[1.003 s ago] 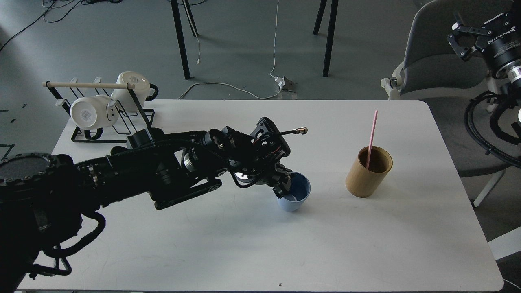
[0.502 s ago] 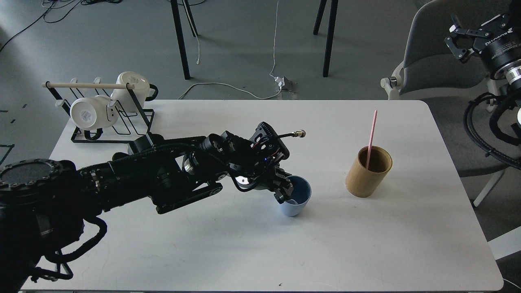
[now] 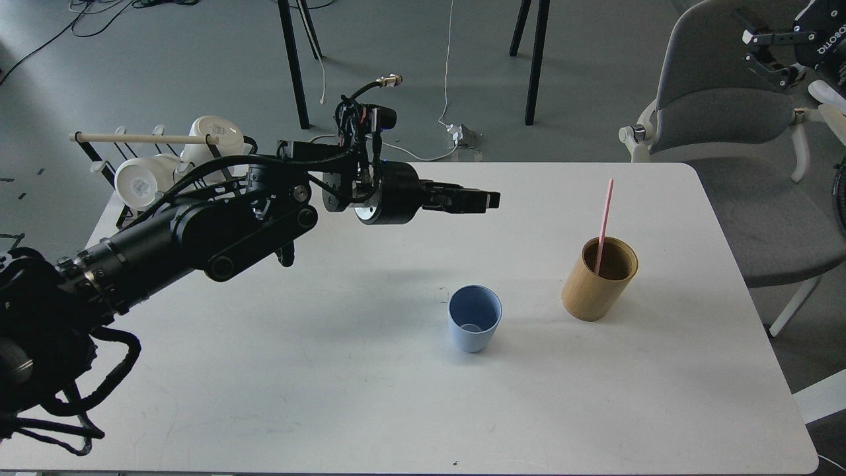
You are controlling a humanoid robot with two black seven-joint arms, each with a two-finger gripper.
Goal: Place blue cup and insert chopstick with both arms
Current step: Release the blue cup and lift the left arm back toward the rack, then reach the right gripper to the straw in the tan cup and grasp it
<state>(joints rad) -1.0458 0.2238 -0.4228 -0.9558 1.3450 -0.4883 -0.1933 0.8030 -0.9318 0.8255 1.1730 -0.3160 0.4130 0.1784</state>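
Note:
The blue cup [image 3: 474, 325] stands upright and alone on the white table [image 3: 370, 396], right of centre. My left gripper [image 3: 494, 199] hangs well above and behind it, pointing right. It holds nothing, and its dark fingers overlap side-on, so their gap does not show. The pink chopstick [image 3: 604, 215] leans inside the tan bamboo cylinder [image 3: 598, 281], to the right of the cup. My right gripper [image 3: 755, 47] is off the table at the top right, in front of the chair, with its fingers spread and empty.
A black wire mug rack [image 3: 175, 192] with a pale wooden rod and two white mugs sits at the table's back left corner. A grey chair [image 3: 720, 119] stands beyond the right edge. Black table legs and cables lie on the floor behind.
My left gripper has let go of the blue cup and risen up and back, turning to point right. The cup stays upright. My right gripper has shifted up and to the right.

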